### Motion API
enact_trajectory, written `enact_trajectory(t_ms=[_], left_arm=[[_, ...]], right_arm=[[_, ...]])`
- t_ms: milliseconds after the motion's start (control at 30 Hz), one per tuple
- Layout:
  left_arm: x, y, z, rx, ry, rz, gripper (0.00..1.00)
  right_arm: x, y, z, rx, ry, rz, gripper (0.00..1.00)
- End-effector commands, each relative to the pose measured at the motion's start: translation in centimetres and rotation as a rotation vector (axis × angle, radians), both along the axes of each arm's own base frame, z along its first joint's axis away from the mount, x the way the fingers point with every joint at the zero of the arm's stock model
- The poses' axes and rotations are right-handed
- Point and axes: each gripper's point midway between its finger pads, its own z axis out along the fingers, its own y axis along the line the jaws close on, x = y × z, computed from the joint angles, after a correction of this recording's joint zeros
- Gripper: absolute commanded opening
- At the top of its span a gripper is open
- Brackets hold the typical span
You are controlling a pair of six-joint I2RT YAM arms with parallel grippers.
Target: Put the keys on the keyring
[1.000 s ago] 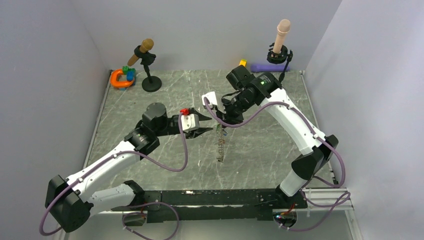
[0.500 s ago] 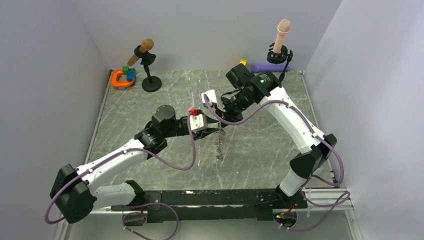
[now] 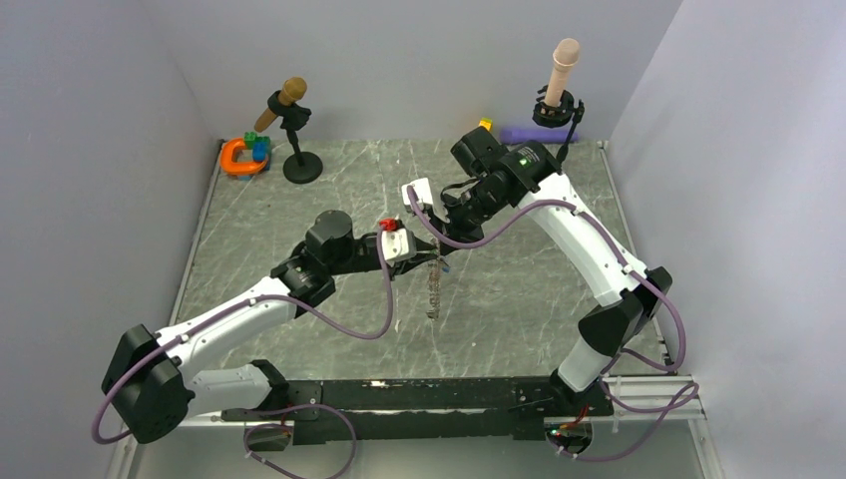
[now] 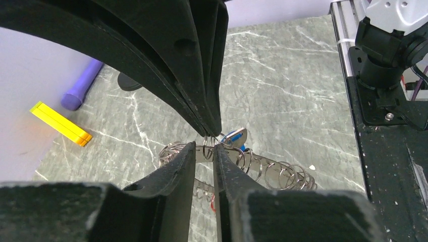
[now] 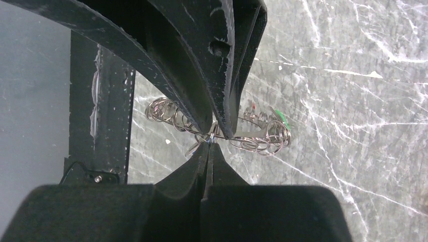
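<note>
The grey keyring [image 3: 434, 289] hangs as a limp chain between both grippers, above the table. My right gripper [image 3: 440, 251] is shut on one of its small loops at the top; in the right wrist view [image 5: 209, 143] the fingertips pinch that loop. My left gripper [image 3: 426, 261] meets it from the left, its fingers [image 4: 188, 154] closed to a narrow gap around a loop of the keyring [image 4: 275, 172]. A blue key [image 4: 235, 137] hangs on the ring just behind. A green key [image 5: 280, 117] and a red key [image 5: 252, 107] show among the loops [image 5: 262, 141].
An orange C-shaped toy [image 3: 238, 157] with coloured blocks and a microphone stand [image 3: 301, 165] stand at the back left. A yellow block [image 4: 60, 124], a purple cylinder [image 4: 82, 83] and a beige peg on a stand [image 3: 562, 85] are at the back right.
My left arm has reached right and its gripper has closed in on the top of the hanging keyring. The chain has shifted slightly left. The right gripper has held still.
</note>
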Motion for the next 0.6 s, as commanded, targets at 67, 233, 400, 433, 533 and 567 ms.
enact_trajectory(t_ms=[67,233,400,433,533,567], left_arm=[[-0.4,-0.54,1.19,-0.002,-0.026,-0.041,0.2],[-0.53,-0.61,1.41,-0.003,-0.027,-0.051,0.09],[-0.56,-0.69,1.8,-0.015,-0.022,-0.052,0.14],[-0.56,-0.69,1.85,-0.017,-0.023,-0.053,0.14],[-0.8,-0.79,1.97,-0.023,-0.02,-0.066,0.05],[-0.84,-0.84,2.0,-0.024,-0.016,-0.07,0.0]], right_arm=[[-0.44,0.2,2.06,0.061,-0.02,0.001,0.0],[-0.51,0.24,2.03,0.062,-0.017,0.004,0.0],[-0.61,0.13,1.82,0.057,-0.011,0.003,0.0],[-0.64,0.15,1.86,0.059,-0.012,0.003,0.0],[-0.57,0.14,1.83,0.058,-0.013,0.001,0.0],[-0.58,0.19,1.84,0.059,-0.013,0.002,0.0]])
